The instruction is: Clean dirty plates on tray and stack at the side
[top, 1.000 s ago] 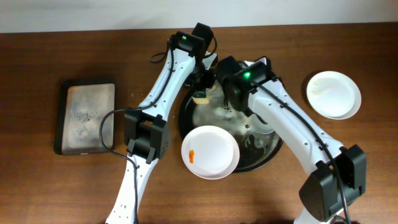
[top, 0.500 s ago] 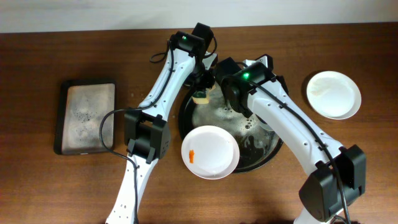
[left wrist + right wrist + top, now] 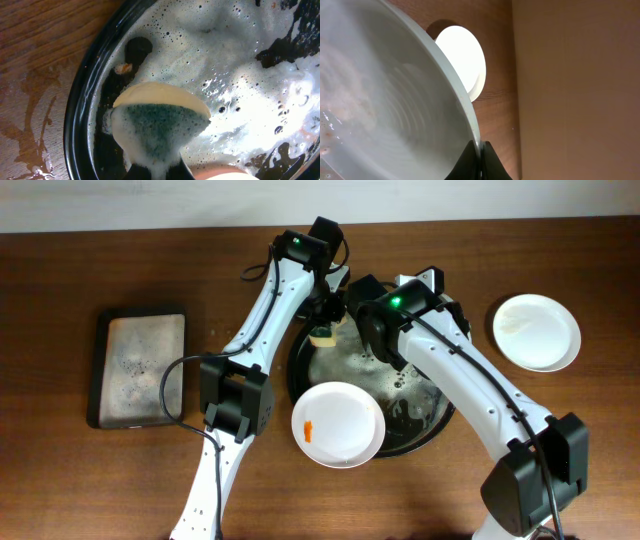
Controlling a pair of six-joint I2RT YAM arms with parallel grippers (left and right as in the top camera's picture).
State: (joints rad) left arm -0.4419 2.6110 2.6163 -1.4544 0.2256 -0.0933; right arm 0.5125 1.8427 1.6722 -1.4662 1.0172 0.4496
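Observation:
The round black tray [image 3: 300, 360] sits mid-table, full of foam. One white plate [image 3: 340, 424] with an orange smear rests on its front-left rim. A second white plate [image 3: 536, 331] lies on the wood at the right, also visible in the right wrist view as a bright plate [image 3: 462, 55]. My right gripper [image 3: 480, 148] is shut on the rim of a third, wet plate [image 3: 385, 100], held tilted and hidden under that arm from overhead. At the tray's back-left, my left gripper [image 3: 156, 171] is shut on a foamy yellow-green sponge [image 3: 160, 120] just inside the rim.
A small rectangular dark tray with a grey lining [image 3: 138, 367] lies at the far left. Water streaks mark the wood beside the black tray's rim [image 3: 82, 115]. Both arms cross over the back half of the black tray.
The right arm has shifted very slightly with its plate. The left arm, the sponge and the two loose plates have not moved.

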